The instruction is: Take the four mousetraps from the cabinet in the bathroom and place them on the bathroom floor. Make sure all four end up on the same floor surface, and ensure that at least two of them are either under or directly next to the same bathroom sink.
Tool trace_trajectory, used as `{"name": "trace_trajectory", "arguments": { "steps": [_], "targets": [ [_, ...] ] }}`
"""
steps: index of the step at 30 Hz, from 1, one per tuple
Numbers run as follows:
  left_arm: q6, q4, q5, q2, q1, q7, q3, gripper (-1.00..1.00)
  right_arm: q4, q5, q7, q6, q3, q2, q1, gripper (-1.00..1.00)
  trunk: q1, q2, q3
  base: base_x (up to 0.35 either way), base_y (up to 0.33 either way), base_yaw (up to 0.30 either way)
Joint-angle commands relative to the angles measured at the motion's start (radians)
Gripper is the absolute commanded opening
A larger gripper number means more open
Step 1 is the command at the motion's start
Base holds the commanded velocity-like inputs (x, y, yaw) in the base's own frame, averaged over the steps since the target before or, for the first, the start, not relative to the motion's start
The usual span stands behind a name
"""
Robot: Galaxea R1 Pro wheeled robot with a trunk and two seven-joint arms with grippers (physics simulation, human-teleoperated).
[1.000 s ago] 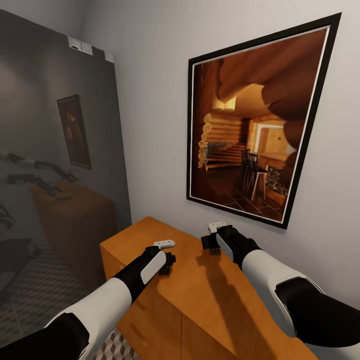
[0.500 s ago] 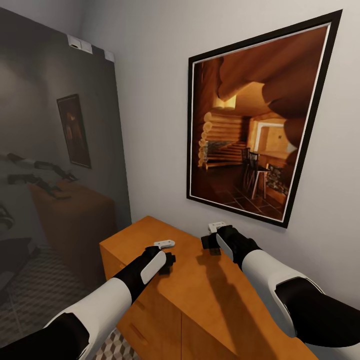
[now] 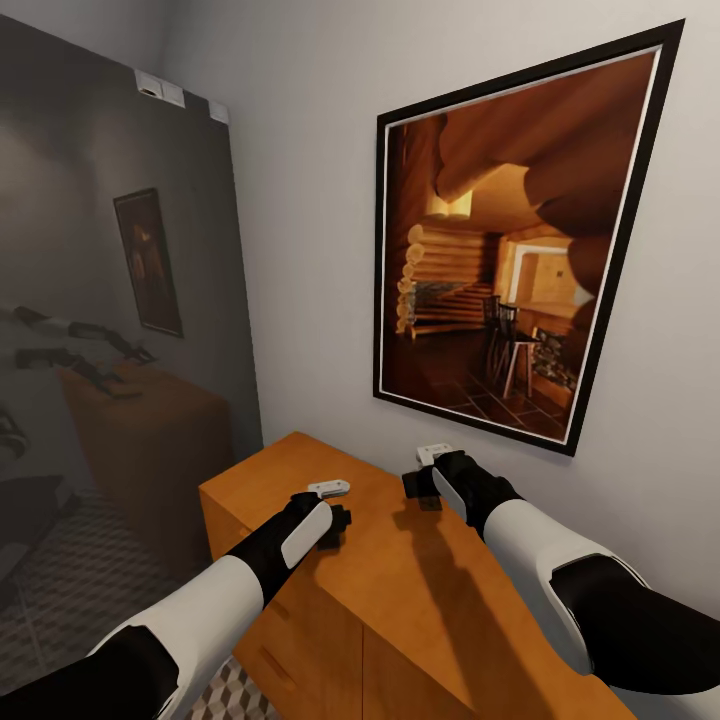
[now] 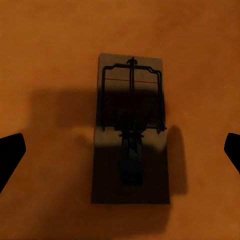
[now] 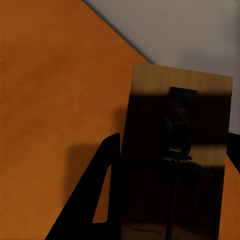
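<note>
A: Why does the left tool [image 4: 120, 150] hover wide apart over the orange-brown wooden cabinet [image 3: 400, 570]?

B: To straddle the flat brown wooden mousetrap [image 4: 131, 130] lying on its top. The right tool [image 5: 172, 195] already grips another mousetrap [image 5: 175, 150], lifted.

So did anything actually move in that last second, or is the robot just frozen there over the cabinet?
Nothing visibly changed. Both arms hang over the cabinet top as before: the left gripper open above a mousetrap lying flat on the wood, and the right gripper with a second mousetrap between its fingers. The picture on the wall sits just where it did.
</note>
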Motion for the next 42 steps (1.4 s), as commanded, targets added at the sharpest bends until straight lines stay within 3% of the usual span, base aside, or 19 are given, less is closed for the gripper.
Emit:
{"name": "trace_trajectory", "arguments": {
  "steps": [1, 11, 42],
  "targets": [
    [0.002, -0.001, 0.006, 0.0, -0.001, 0.007, -0.003, 1.0, -0.001, -0.012, -0.001, 0.004, 0.008, -0.001, -0.001, -1.0, 0.0, -0.001, -0.002, 0.0, 0.0, 0.0],
    [0.002, -0.001, 0.005, 0.0, -0.001, 0.007, -0.003, 1.0, -0.001, -0.011, -0.001, 0.004, 0.008, -0.001, -0.001, -1.0, 0.035, -0.064, -0.03, 0.0, 0.0, 0.0],
    [-0.001, -0.001, 0.005, 0.0, -0.001, 0.011, -0.003, 1.0, -0.001, -0.013, -0.001, 0.004, 0.008, -0.001, -0.001, -1.0, 0.035, -0.064, -0.03, 0.0, 0.0, 0.0]
  ]
}}
